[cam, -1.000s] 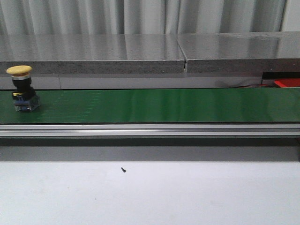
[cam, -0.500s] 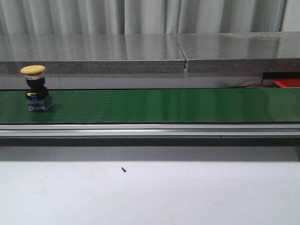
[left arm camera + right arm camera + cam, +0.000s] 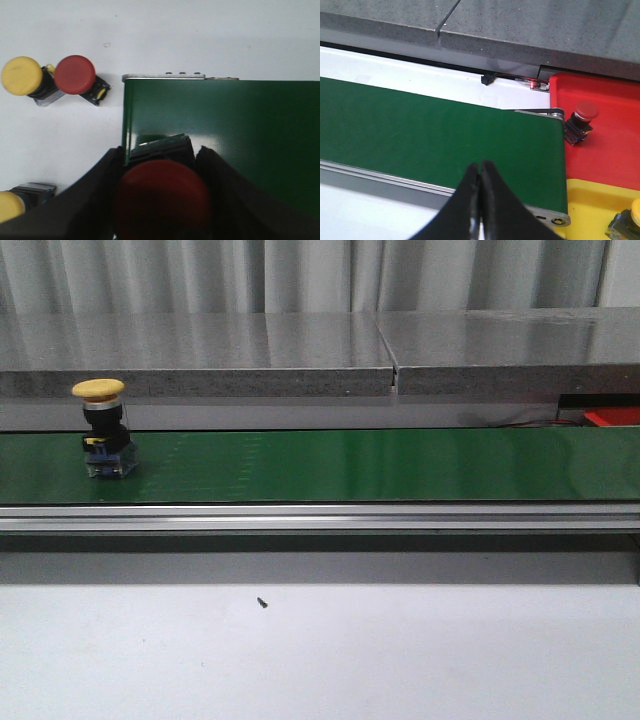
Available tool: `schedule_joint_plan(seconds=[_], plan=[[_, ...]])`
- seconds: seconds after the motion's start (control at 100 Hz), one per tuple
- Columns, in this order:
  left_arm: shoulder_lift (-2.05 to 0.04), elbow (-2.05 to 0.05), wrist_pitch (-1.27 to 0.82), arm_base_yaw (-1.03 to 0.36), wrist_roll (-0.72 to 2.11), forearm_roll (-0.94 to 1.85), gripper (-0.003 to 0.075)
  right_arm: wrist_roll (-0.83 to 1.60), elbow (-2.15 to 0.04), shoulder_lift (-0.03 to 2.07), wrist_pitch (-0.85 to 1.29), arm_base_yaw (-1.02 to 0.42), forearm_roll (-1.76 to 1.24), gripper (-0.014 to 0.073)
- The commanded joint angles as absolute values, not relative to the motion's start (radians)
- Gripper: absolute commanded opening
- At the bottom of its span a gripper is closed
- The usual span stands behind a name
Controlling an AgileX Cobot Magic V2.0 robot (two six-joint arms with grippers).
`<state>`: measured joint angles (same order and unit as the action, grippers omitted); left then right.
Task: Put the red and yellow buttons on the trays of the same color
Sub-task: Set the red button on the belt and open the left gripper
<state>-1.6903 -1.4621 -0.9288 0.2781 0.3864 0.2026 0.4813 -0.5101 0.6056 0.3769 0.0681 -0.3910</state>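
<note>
A yellow button [image 3: 103, 425] stands upright on the green belt [image 3: 380, 465] near its left end in the front view. In the left wrist view my left gripper [image 3: 161, 156] is shut on a red button [image 3: 162, 200], held over the belt's end [image 3: 225, 130]. On the white table beside it lie a yellow button [image 3: 21, 76], a red button [image 3: 75, 75] and another yellow button [image 3: 9, 206]. My right gripper [image 3: 479, 167] is shut and empty above the belt's other end. Close by, the red tray [image 3: 612, 150] holds a red button [image 3: 585, 111], and the yellow tray [image 3: 595, 205] holds a yellow button [image 3: 634, 211].
A grey stone ledge [image 3: 320, 350] runs behind the belt, and an aluminium rail [image 3: 320, 517] lines its front. A corner of the red tray [image 3: 612, 417] shows at the far right. A small dark speck [image 3: 262, 602] lies on the white table.
The yellow button has travelled to the right along the belt. Nothing else in the front view has moved.
</note>
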Motion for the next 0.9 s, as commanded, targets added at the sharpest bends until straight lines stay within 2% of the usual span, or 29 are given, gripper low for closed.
schedule_joint_plan(seconds=[0.0, 0.54, 0.62, 0.79, 0.89], plan=[[-1.644, -1.471, -0.885, 0.256, 0.385, 0.222, 0.0178, 0.492, -0.535, 0.603, 0.306, 0.068, -0.408, -0.0028], [-1.735, -1.458, -0.922, 0.249, 0.385, 0.212, 0.019, 0.492, -0.535, 0.603, 0.306, 0.068, -0.408, -0.0028], [-1.735, -1.458, -0.935, 0.249, 0.385, 0.21, 0.025, 0.492, -0.535, 0.603, 0.306, 0.068, -0.408, -0.0028], [-1.735, -1.458, -0.939, 0.249, 0.385, 0.21, 0.0482, 0.492, -0.535, 0.603, 0.306, 0.068, -0.408, -0.0028], [-1.735, -1.458, -0.939, 0.249, 0.385, 0.21, 0.0539, 0.492, -0.535, 0.603, 0.306, 0.068, -0.408, -0.0028]])
